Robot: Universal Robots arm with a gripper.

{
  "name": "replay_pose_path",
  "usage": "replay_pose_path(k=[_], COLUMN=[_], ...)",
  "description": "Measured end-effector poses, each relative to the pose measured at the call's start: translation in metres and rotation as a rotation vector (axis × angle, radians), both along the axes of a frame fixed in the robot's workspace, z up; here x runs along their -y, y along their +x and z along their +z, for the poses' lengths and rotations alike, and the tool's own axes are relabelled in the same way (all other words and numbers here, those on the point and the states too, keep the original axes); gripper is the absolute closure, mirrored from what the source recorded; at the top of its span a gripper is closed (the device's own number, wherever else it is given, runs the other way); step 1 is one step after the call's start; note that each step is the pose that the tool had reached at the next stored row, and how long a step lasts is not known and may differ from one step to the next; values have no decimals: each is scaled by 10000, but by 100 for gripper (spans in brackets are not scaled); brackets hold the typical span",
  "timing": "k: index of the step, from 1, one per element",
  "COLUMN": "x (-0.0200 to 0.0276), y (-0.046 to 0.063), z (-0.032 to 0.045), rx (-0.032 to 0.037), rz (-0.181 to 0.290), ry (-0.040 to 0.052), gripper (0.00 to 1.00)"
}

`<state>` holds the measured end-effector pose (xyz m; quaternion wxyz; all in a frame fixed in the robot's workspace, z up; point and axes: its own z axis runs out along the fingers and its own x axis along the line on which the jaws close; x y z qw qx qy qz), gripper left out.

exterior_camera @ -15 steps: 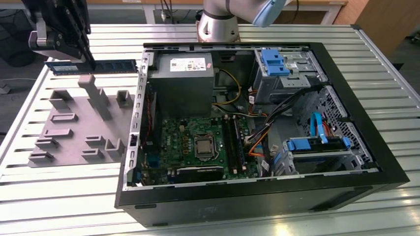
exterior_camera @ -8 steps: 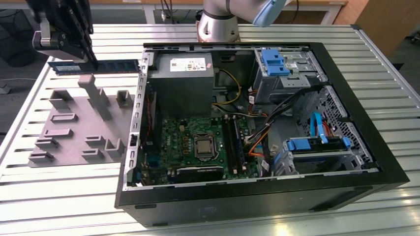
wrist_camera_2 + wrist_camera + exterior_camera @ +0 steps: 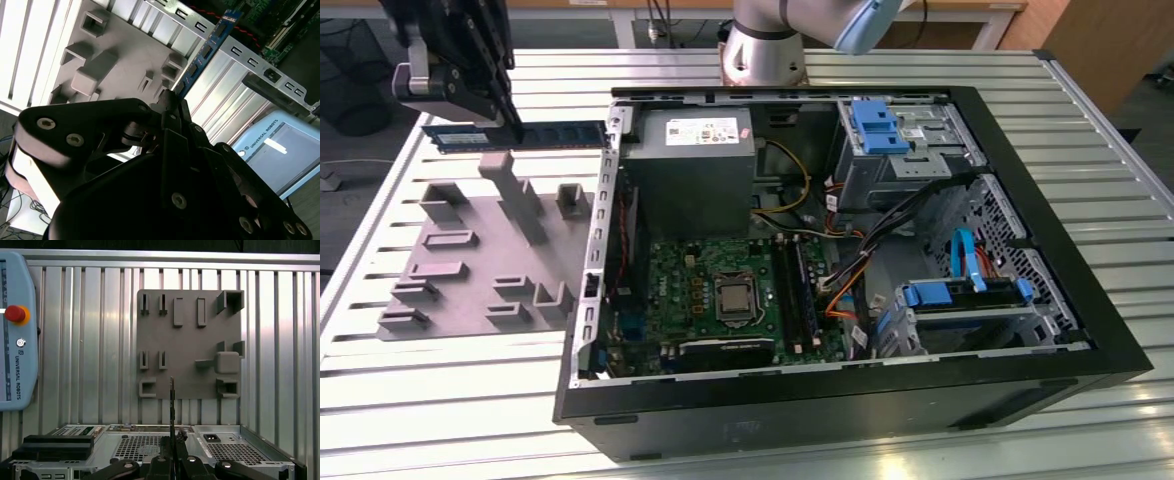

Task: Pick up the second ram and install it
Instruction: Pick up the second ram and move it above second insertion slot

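One memory stick, the second ram [image 3: 554, 133], is seen, and it is pinched between the closed-in fingers of the single gripper [image 3: 511, 128], which clamp it across its flat faces. The stick is held above the slatted metal table [image 3: 400, 400], clear of the one grey holder tray [image 3: 467, 270] and just past that tray's far edge in the exterior view.

The long axis of the stick is carried level with the table and runs across the exterior view from left to right. It stands on its long edge, so the blue face with its row of black chips is turned toward that camera. The end on the exterior view's right comes close to the wall of the one open computer case [image 3: 854, 400]; whether it touches cannot be told. The other end juts past the fingers toward the exterior view's left. In the first wrist view the stick is met edge-on and appears as a thin dark line.

Inside the case one grey power-supply box [image 3: 691, 165], one green motherboard [image 3: 707, 275] with long black slots [image 3: 797, 290] and two blue drive brackets [image 3: 874, 125] are counted. The number of slots cannot be made out. One teach pendant [image 3: 15, 355] with one red button [image 3: 15, 314] lies on the table.
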<state>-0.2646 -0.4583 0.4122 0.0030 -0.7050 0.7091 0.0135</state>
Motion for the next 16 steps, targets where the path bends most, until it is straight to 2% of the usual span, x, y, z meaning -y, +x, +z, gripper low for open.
replay_pose_path(k=[16], x=[0], y=[63], z=[0], rx=[-1], rz=[0], ry=[0], gripper=[86])
